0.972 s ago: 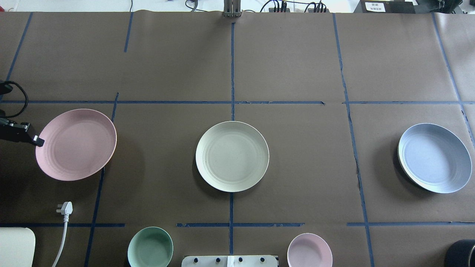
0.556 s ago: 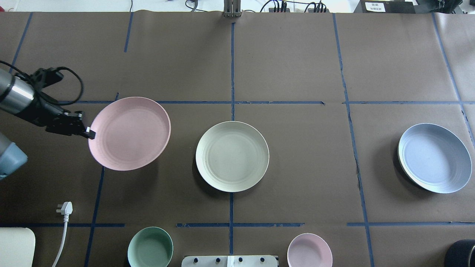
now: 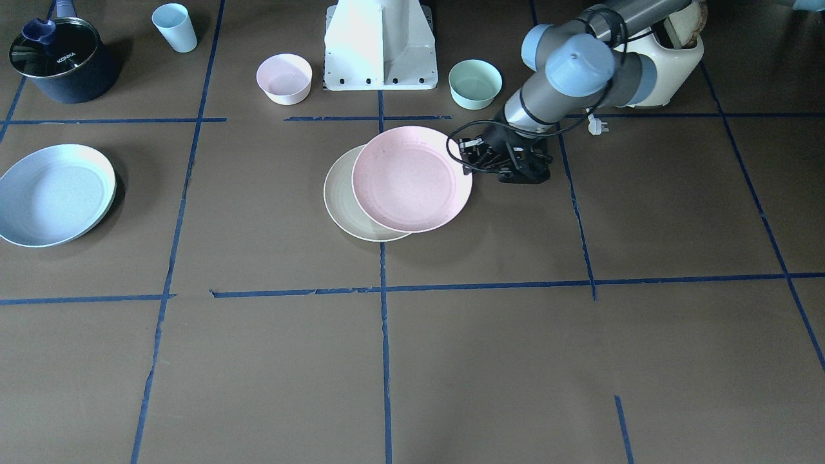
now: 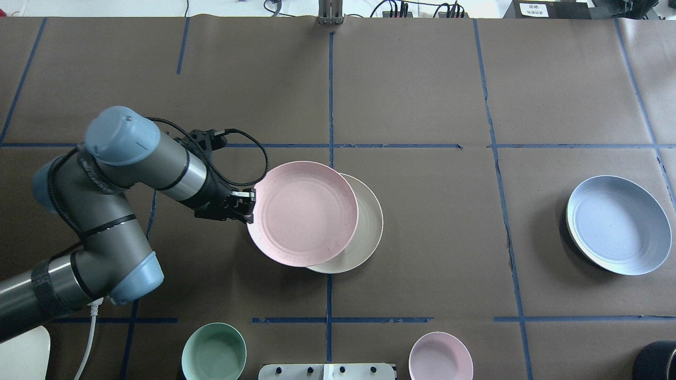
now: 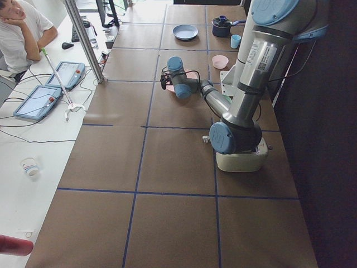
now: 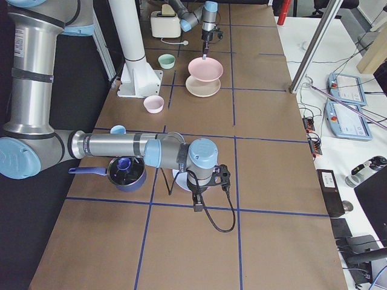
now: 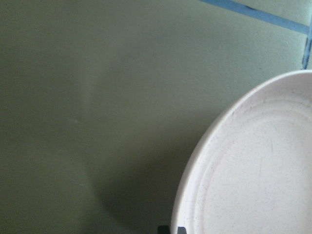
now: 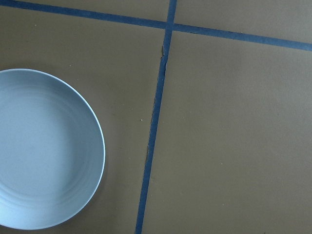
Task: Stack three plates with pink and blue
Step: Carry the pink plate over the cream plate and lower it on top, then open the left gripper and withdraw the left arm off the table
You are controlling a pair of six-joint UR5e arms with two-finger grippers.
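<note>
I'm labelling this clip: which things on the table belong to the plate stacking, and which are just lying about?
In the job: pink plate, cream plate, blue plate.
Lying about: green bowl, pink bowl, cup, pot, plug.

Brown paper covers the table (image 4: 422, 79), and blue tape lines (image 4: 330, 105) divide it into large squares. In the overhead view a cream plate (image 4: 369, 232) sits at centre, its left part hidden beneath a pink plate (image 4: 302, 211). A blue plate (image 4: 618, 224) lies far right. A mint-green bowl (image 4: 214, 352) and small pink bowl (image 4: 440, 356) stand along the bottom edge. A white cable (image 4: 86, 348) trails at lower left. The front-facing view shows a dark lidded pot (image 3: 61, 61) and light blue cup (image 3: 175, 27) upper left.
</note>
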